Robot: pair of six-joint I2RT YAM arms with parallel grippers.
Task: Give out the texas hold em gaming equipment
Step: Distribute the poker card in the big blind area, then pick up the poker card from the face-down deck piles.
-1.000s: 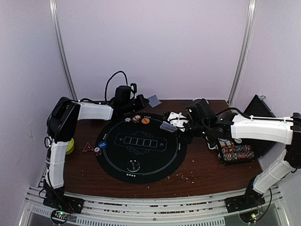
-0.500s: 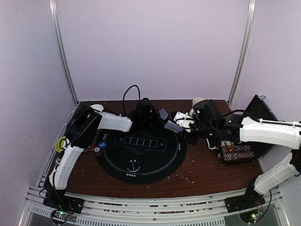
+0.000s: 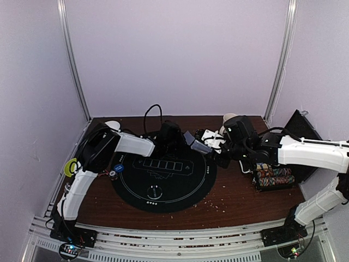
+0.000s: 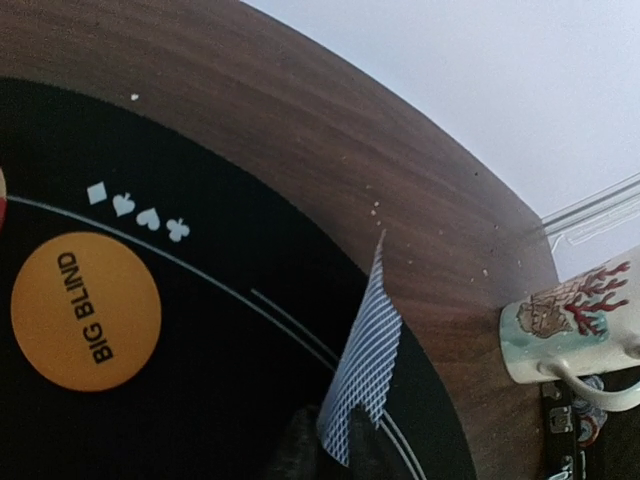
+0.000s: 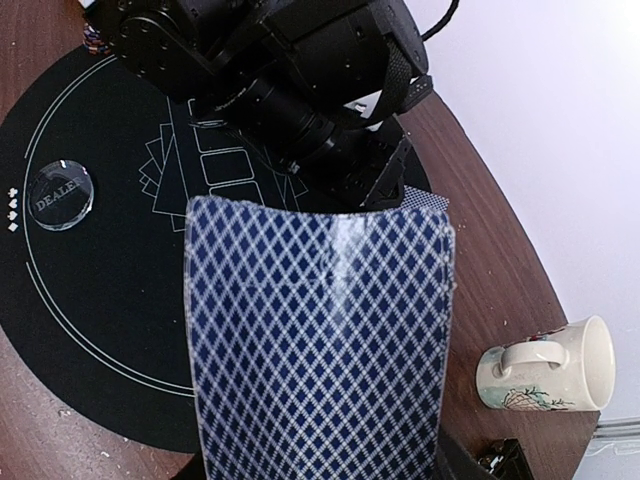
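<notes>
Left gripper point(image 4: 335, 452): fingers mostly cut off at the frame bottom, apparently pinching one card point(image 4: 362, 365) on edge above the mat's point(image 4: 200, 400) far rim. Right gripper point(image 3: 210, 146): clamps a card point(image 5: 320, 350) that hides its fingers.

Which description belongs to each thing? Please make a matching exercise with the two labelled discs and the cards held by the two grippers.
Things:
1. BIG BLIND disc
2. DEALER disc
3. card seen on edge
4. card that hides the fingers

Descriptions:
a. clear
b. held in the right gripper
c. orange
d. held in the left gripper

Pairs: 1-c, 2-a, 3-d, 4-b.
</notes>
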